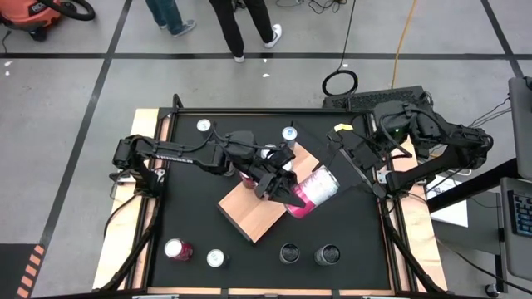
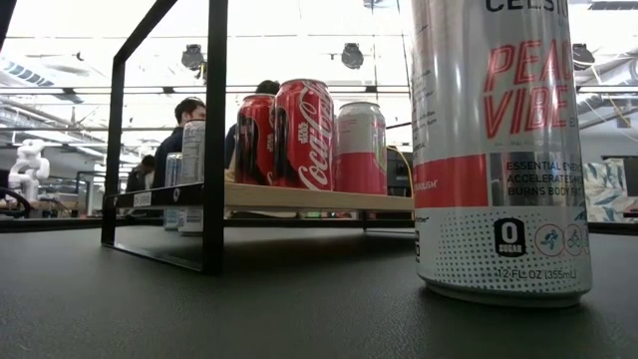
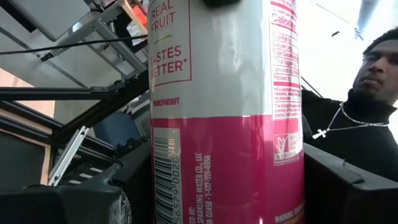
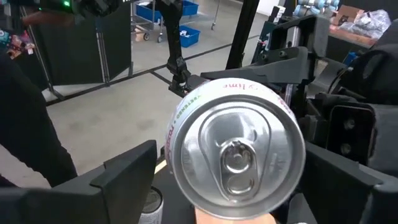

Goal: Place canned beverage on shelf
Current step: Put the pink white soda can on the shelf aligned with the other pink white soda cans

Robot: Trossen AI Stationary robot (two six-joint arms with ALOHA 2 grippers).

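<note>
Handover, we judge: the pink can (image 1: 313, 191) lies tilted over the shelf's (image 1: 249, 218) 3 o'clock edge, left gripper (image 1: 287, 189) clamped on its body. Right gripper (image 1: 339, 154), fingers apart, flanks its lid (image 4: 235, 148). Only the low view shows three cans (image 2: 304, 136) already shelved.

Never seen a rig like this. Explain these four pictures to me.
Two robot arms work at a black table. One picture looks down from above, one level across the tabletop, and one comes from each arm's wrist. A wooden shelf carries Coca-Cola cans; loose cans, like the Celsius can, stand around it. The left arm holds a pink-and-white can in its jaws, tilted at the shelf's edge. The right arm faces its top, jaws open.
</note>
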